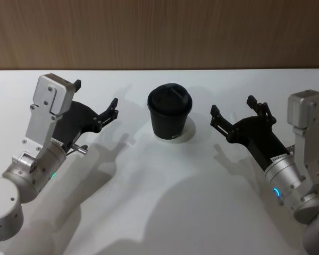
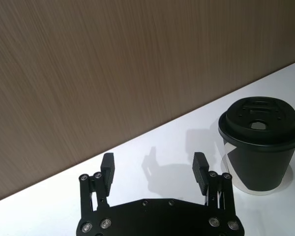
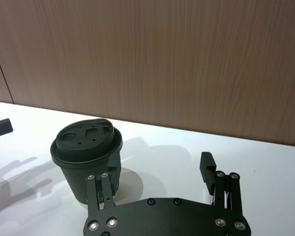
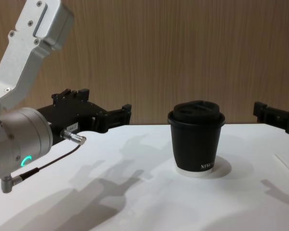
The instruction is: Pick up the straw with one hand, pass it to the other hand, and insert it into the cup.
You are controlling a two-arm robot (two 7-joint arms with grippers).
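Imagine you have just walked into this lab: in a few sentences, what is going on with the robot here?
A black lidded cup stands upright on the white table, between the robot's two arms. The left gripper hovers open on the cup's left and the right gripper hovers open on its right. Both are empty and touch nothing. Nothing is pushed into the lid, so the handling has not yet begun.

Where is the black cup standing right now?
In the head view, the cup stands upright on the white table, centred between the left tool and the right tool, touching neither.
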